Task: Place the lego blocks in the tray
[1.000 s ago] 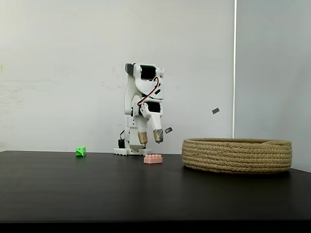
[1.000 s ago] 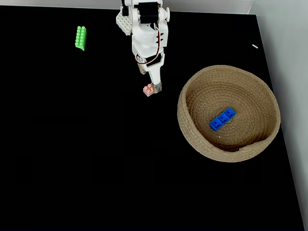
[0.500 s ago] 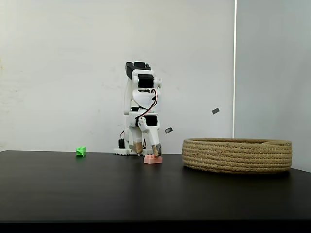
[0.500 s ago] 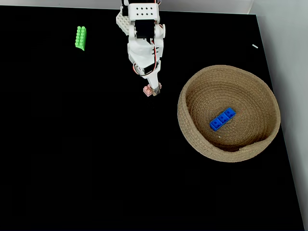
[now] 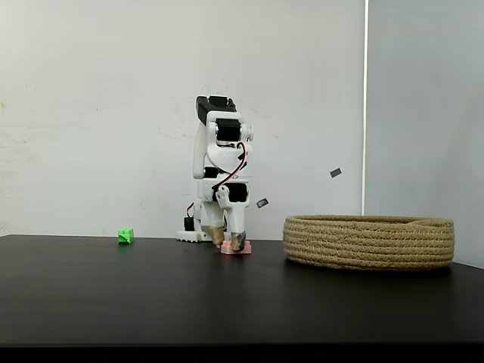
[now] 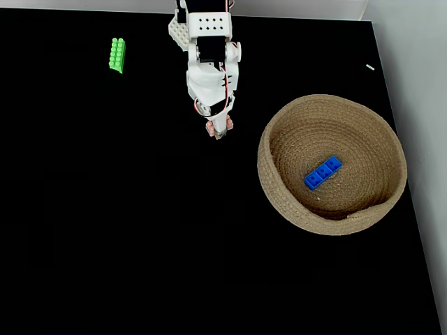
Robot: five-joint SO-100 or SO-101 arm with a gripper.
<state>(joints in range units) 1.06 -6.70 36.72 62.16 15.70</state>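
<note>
From the side fixed view, the gripper (image 5: pixel 229 243) is down at the tabletop (image 5: pixel 227 302), fingers straddling the pink brick (image 5: pixel 235 250), not clamped yet as far as I can tell. From above, the blue brick (image 6: pixel 323 173) sits in the tray (image 6: pixel 279 202), the green one (image 6: pixel 117 54) far off. Looks like the grab step: next comes squeezing, lifting, swinging over the tray.
</note>
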